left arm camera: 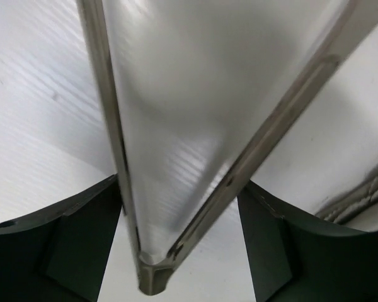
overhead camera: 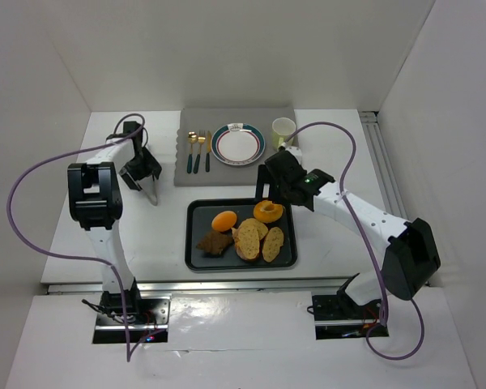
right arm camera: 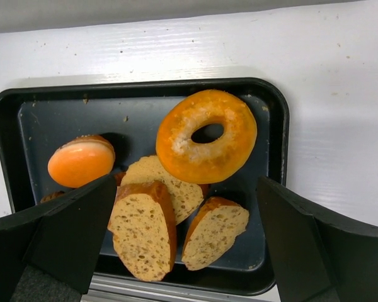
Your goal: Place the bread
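The bread, three slices, lies in the near right part of the tray, the slices overlapping one another. The two nearest end just short of the near rim, and a bare strip of tray floor separates the rightmost from the right rim. The doughnut lies over the far slice's edge and fills the far right corner, close to both rims. The bun sits left of the slices, and the chunk is nearer, just beside the bread. The right claw hangs above the tray, spread wide, its fingers either side of the bread and touching nothing. The left claw is well off to the left over the table, closing around tongs whose two arms spread away from their joined end. White table lies open left and right of the tray, and in a band between it and the grey mat beyond. The mat carries a plate, cutlery and a cup. White walls close the left, far and right sides.
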{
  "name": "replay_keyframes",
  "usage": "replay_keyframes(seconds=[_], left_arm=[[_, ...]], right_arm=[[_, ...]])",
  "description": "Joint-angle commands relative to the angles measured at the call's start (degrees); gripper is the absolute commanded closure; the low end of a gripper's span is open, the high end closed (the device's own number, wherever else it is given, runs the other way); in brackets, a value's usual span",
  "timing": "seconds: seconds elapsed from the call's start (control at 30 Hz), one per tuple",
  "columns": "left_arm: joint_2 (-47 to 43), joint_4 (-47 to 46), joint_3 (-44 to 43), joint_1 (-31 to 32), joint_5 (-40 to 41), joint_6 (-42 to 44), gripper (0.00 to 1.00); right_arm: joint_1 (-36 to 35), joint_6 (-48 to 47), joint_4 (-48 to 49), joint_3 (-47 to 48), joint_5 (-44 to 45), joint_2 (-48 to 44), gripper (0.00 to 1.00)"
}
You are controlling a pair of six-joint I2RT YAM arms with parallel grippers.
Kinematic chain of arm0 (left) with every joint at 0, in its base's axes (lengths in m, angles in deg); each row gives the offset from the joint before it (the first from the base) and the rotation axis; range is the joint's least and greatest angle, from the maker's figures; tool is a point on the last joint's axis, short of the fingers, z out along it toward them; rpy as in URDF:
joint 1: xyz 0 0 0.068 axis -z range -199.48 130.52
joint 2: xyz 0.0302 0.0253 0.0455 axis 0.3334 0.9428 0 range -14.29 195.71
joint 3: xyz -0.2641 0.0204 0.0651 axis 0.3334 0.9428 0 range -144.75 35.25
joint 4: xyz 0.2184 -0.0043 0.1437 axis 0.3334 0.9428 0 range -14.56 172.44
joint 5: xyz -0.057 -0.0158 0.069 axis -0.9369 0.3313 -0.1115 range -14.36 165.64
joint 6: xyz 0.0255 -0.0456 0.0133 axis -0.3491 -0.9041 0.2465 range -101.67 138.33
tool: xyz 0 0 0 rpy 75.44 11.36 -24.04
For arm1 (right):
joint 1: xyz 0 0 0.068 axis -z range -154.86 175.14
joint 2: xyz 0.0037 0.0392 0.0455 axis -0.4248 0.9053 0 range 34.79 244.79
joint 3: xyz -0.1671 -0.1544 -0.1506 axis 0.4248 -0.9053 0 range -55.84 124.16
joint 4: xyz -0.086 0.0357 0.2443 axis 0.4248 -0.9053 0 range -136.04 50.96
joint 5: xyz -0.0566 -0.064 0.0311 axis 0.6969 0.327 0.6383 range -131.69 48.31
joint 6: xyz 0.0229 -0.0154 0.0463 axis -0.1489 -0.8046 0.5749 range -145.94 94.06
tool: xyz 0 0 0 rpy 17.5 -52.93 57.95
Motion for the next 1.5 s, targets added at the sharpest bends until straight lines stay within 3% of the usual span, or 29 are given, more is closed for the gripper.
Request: replay_keyframes(seconds=[0.0, 0.07, 0.2, 0.23, 0.37, 0.53, 0.63, 0.77, 0.9, 1.03, 1.3, 1.47], left_arm=[[3.0, -0.2, -2.4, -2.0, -0.7, 1.5, 0.16], [3.0, -0.2, -2.9, -2.5, -0.7, 2.2, 0.21], [1.7, -0.7, -3.4, -3.2, -0.1, 4.0, 0.47], [-0.2, -0.7, -2.8, -3.8, -0.1, 4.0, 0.57], [-7.6, -1.2, -2.2, -3.8, 0.4, 6.4, 0.77], [-18.2, 0.2, -0.5, -1.2, 1.3, 8.4, 0.77], [-24.3, -0.3, 0.4, 2.1, -6.7, 13.1, 0.75], [-29.4, 4.2, 2.1, 12.4, -8.5, 15.6, 0.72], [-35.3, 4.2, 7.6, 21.8, -16.8, 18.5, 0.70], [-38.4, 8.9, 9.5, 29.3, -16.0, 19.0, 0.67], [-43.6, 14.3, 7.0, 34.9, -16.5, 19.0, 0.40], [-43.6, 16.5, 7.0, 39.3, -18.0, 18.4, 0.40]], right_arm=[[0.4, -0.7, 1.9, 1.6, -1.2, -0.1, 0.01], [0.4, -0.7, 2.4, 1.6, -1.8, 0.4, 0.01], [0.4, 0.4, 2.9, 1.6, -2.4, 0.4, 0.01], [0.4, 0.4, 2.9, 2.2, -2.4, 0.4, 0.01], [0.4, -0.3, 2.9, 2.7, -0.7, -0.2, 0.01], [0.9, -3.8, 3.6, 6.1, 1.3, -0.2, 0.01], [1.5, -6.4, 2.3, 10.1, 3.1, 1.6, 0.01], [2.6, -8.6, 0.6, 15.3, 5.5, 3.2, 0.01], [3.9, -10.1, -0.2, 15.8, 6.6, 2.7, 0.01], [6.8, -10.1, -0.2, 14.5, 7.2, 0.3, 0.01], [11.0, -9.5, 0.4, 11.5, 5.3, -4.4, 0.01], [12.1, -9.4, -0.2, 11.5, 6.0, -4.4, 0.01]])
